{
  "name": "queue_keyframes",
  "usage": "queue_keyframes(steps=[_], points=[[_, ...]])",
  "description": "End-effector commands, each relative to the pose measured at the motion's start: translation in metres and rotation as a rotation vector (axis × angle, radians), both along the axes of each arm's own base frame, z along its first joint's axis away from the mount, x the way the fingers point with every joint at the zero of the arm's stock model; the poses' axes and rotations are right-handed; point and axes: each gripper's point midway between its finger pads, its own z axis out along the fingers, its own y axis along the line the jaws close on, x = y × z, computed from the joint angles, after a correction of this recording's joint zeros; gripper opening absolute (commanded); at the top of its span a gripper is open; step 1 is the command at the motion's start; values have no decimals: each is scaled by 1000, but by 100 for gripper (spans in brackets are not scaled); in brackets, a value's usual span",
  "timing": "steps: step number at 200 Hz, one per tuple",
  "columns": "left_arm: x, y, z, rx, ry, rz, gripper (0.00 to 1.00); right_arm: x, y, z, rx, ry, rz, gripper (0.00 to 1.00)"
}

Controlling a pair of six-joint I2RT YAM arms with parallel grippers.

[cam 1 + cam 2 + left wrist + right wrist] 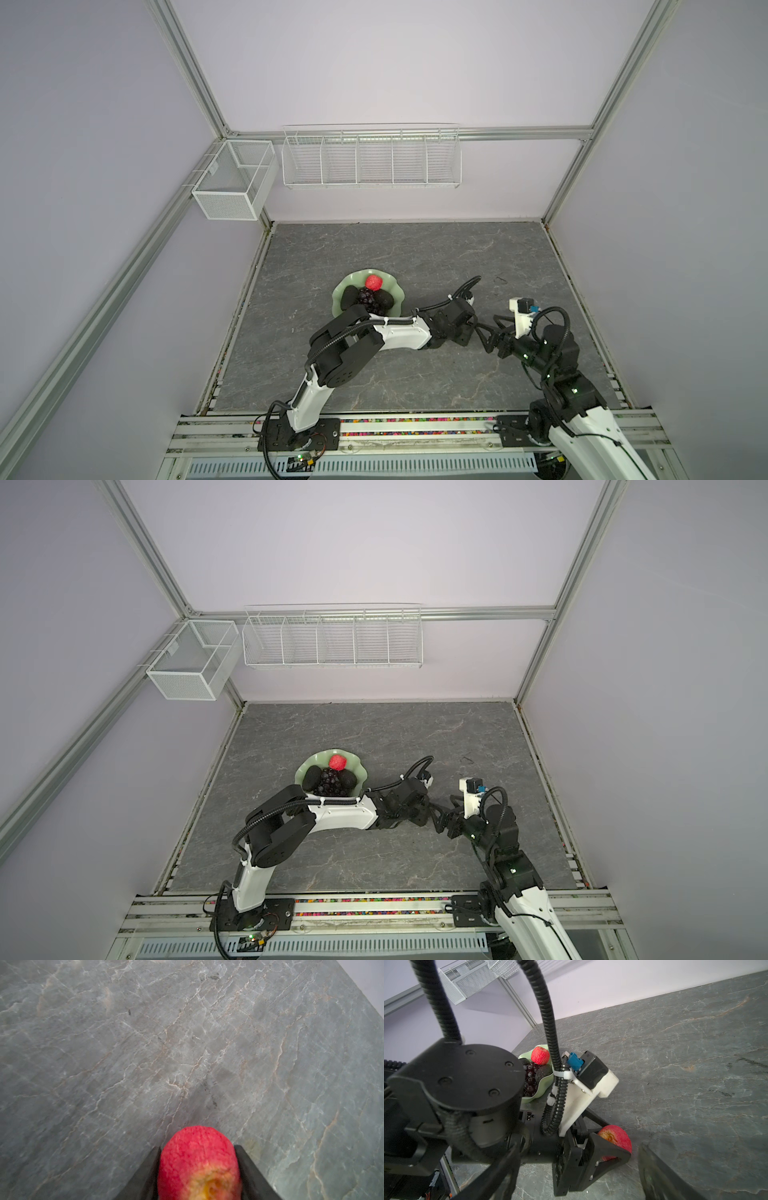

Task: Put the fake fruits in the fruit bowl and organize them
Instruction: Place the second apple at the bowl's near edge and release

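Note:
My left gripper (197, 1147) is shut on a red apple (199, 1159) with a yellowish blush, low over the grey table. The right wrist view shows that apple (616, 1137) pinched between the left gripper's black fingers (610, 1156). In both top views the held apple is hidden. The pale green fruit bowl (398, 293) holds another red apple (373, 282), two dark avocados (350, 295) (384, 298) and purple grapes (368, 300). My right gripper (579, 1147) stands open, its fingers wide on either side of the left gripper (473, 328).
The left arm (399, 332) reaches across the middle, passing just in front of the bowl. Two white wire baskets (370, 160) (232, 183) hang on the walls, one on the back and one on the left. A small dark mark (500, 280) lies on the table to the right.

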Motion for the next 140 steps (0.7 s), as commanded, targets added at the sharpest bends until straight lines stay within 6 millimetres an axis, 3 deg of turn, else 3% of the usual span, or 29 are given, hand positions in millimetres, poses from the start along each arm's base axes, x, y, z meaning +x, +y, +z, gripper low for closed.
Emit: queue_keyframes(steps=[1, 36, 73, 101, 140], points=[[2, 7, 27, -31, -39, 35, 49, -1, 1, -4, 12, 12, 10, 89], [10, 39, 59, -15, -105, 129, 47, -1, 2, -5, 16, 13, 15, 89], [17, 96, 92, 51, -183, 238, 47, -4, 11, 3, 49, -19, 70, 89], [24, 157, 96, 94, -162, 356, 47, -14, 33, 12, 87, -53, 216, 89], [28, 231, 87, 178, -140, 501, 47, -44, 82, 16, 24, -109, 474, 89]])
